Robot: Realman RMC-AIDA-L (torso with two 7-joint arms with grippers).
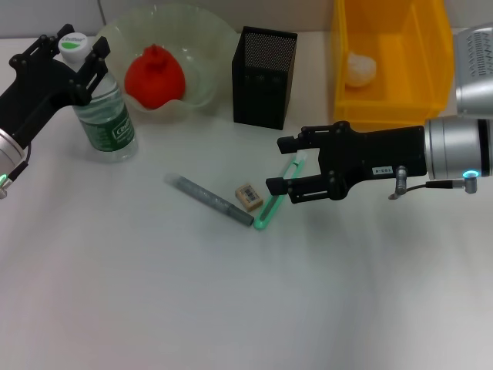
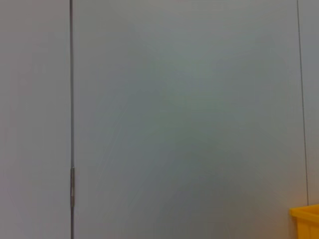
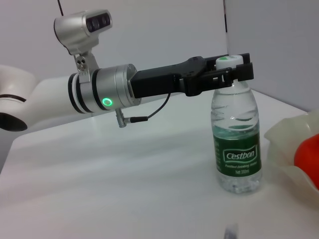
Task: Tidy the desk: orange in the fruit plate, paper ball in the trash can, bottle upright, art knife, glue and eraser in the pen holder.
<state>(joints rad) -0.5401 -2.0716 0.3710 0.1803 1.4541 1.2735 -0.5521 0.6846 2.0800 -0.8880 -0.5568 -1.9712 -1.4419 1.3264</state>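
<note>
While your left gripper [image 1: 77, 48] pinches the upright bottle [image 1: 105, 116] at its neck, the orange [image 1: 155, 75] sits in the fruit plate [image 1: 202, 46] and the paper ball [image 1: 360, 68] in the trash can [image 1: 427, 54]. Your right gripper [image 1: 283, 164] hovers open and empty over the green art knife [image 1: 269, 210]; glue [image 1: 208, 199] and eraser [image 1: 249, 196] still lie outside the pen holder [image 1: 264, 75].

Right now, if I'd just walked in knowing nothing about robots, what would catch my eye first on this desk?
Probably the bright orange sitting in the pale fruit plate at the back, beside the yellow bin holding a paper ball. Next, the left gripper around the cap of an upright bottle. The right gripper hovers open over a green knife.
</note>
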